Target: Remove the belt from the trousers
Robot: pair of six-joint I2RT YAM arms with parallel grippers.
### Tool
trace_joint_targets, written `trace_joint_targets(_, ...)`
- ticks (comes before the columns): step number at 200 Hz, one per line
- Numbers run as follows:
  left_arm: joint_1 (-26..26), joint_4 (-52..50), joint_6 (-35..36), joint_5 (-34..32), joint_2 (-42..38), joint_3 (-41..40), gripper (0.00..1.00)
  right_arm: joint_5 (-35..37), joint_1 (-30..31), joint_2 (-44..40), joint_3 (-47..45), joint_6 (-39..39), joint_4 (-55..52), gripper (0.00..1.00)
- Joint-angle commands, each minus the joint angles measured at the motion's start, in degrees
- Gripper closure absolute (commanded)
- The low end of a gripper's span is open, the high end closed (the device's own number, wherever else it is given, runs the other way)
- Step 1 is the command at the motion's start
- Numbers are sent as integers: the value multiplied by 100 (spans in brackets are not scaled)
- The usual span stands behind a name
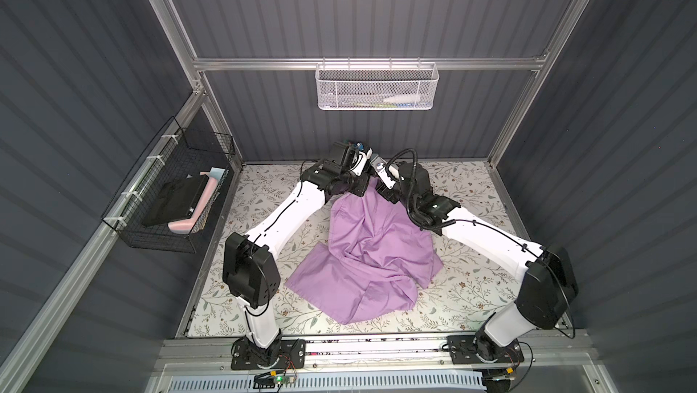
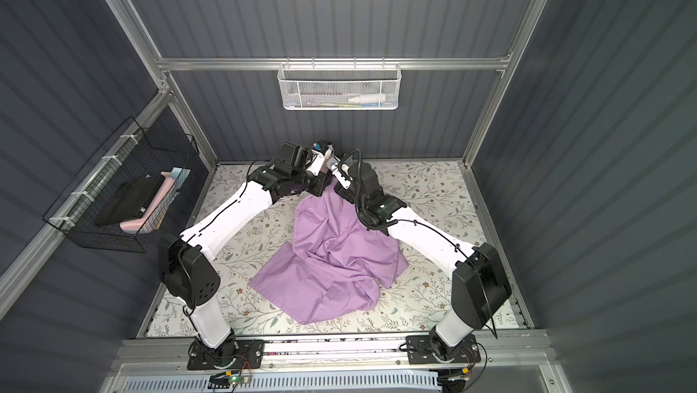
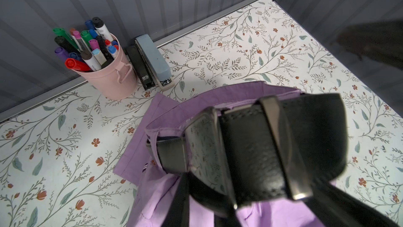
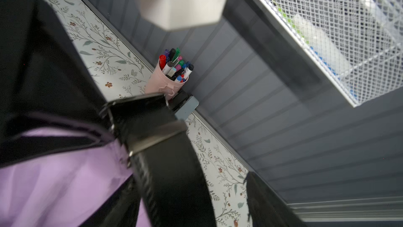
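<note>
The belt fills the left wrist view, its buckle raised off the counter near the back wall, and the left hand is clamped on it. The strap runs through a loop of the trousers, which lie crumpled mid-counter. The right hand hovers just beside, its jaws seemingly apart in a blurred view. To do this step well, that hand should grip the belt's free end and draw it out while the left holds the buckle end still. Counted: one belt, one pair of trousers, two hands, one pink cup of markers, one white mesh basket, one black wire basket.
</note>
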Motion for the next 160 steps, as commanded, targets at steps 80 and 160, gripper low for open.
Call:
trace_joint_targets(80,-32,536,-711,420,-59,-371,32,62,26,-117,365,1075,1153,100)
trace_joint_targets(160,942,1747,-2498,895,706,-932,25,-305,-1133,-1363,-604,4618,2886,100)
